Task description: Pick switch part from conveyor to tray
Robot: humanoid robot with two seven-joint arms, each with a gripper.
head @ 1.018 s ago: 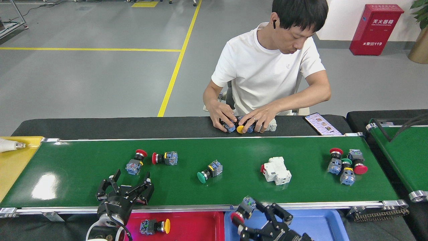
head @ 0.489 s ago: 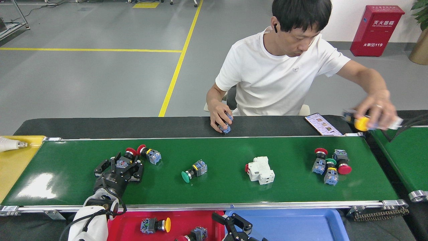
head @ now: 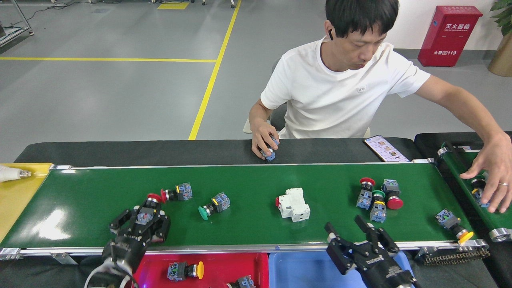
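Note:
The conveyor (head: 256, 230) is a wide green belt carrying several switch parts. My left gripper (head: 142, 222) is over the belt's near left side, shut on a red-capped switch part (head: 151, 202) whose cap sticks out past the fingers. Just beyond lie another red-capped part (head: 176, 193) and a green-capped part (head: 214, 204). My right gripper (head: 349, 234) hovers open at the near rail with nothing between its fingers, just in front of a cluster of three parts (head: 378, 198). Below the rail sit a red tray (head: 224, 262) holding a yellow-capped part (head: 186, 270) and a blue tray (head: 300, 266).
A white breaker block (head: 294, 205) lies mid-belt, and a yellow-capped part (head: 454, 226) lies at the belt's right end. A person sits behind the belt, with one hand (head: 490, 176) on the narrower belt at right and the other (head: 264, 142) on the black mat. A phone (head: 386, 148) and a yellow tray (head: 16, 192) flank the belt.
My left gripper closed on the red-capped part and drew it toward the near rail. My right gripper came up empty from the trays to the rail. Loose parts drifted left; a yellow-capped part appeared at right.

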